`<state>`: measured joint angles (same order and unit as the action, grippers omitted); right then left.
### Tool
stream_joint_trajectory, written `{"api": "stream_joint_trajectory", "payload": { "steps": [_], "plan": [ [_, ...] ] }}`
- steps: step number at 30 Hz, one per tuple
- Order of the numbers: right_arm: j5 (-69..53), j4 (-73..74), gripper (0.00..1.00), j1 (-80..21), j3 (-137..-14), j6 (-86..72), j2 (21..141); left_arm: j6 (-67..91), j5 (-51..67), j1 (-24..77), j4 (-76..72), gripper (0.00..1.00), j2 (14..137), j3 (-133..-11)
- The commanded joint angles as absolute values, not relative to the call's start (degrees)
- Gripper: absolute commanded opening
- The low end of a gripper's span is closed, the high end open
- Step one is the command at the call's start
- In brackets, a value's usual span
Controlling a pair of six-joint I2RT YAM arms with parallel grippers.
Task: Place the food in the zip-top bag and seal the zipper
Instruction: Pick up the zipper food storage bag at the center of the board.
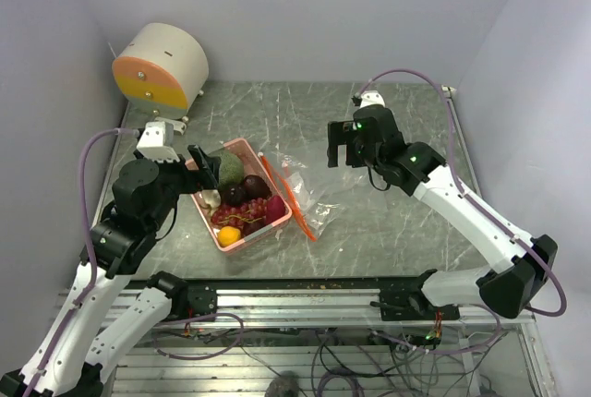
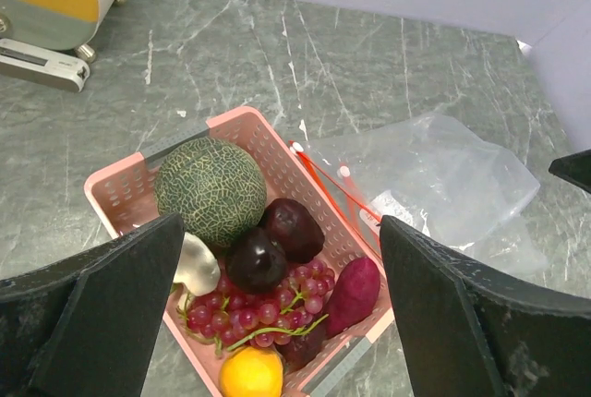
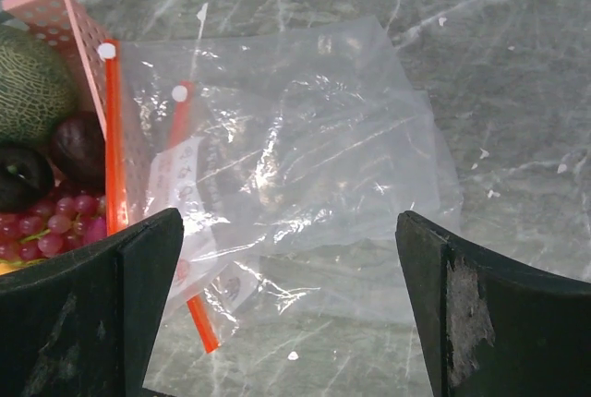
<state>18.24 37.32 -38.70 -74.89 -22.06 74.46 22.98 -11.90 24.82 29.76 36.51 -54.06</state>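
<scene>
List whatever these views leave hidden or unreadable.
- Whitish bulb: left wrist view, partly behind the left gripper.
- Orange-yellow round fruit: same view, cut by the bottom edge.
- Clear crinkly plastic bag: right wrist view, near corners behind the right gripper.
- Bag's white printed label: too small to read.
- Pink lattice basket: mostly off the left edge there.

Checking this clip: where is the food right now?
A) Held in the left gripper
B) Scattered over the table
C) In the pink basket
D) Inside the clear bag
C: the melon, the grapes and the other pieces all sit in the pink basket, while the clear bag lies flat beside it and looks empty.
</scene>
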Motion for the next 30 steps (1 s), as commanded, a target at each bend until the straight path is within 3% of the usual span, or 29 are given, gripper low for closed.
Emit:
{"api": "stream_joint_trajectory", "payload": {
  "steps": [1,11,20,30],
  "plan": [
    [19.36,38.11,1.0,-39.03,-76.1,-20.8,75.21,23.11,-10.05,24.17,30.56,0.98,35.71,-54.19],
    [9.4,27.99,1.0,-39.66,-73.3,-18.16,76.52,23.0,-10.52,24.17,31.72,0.98,33.9,-53.64],
    [11.94,27.81,0.91,-46.44,-81.3,-14.58,91.27,24.89,-9.41,24.15,31.9,0.97,33.63,-52.93],
    [14.42,30.21,0.84,-51.07,-84.48,-9.3,99.1,25.62,-10.54,24.17,32.2,0.97,33.79,-50.95]
  ]
}}
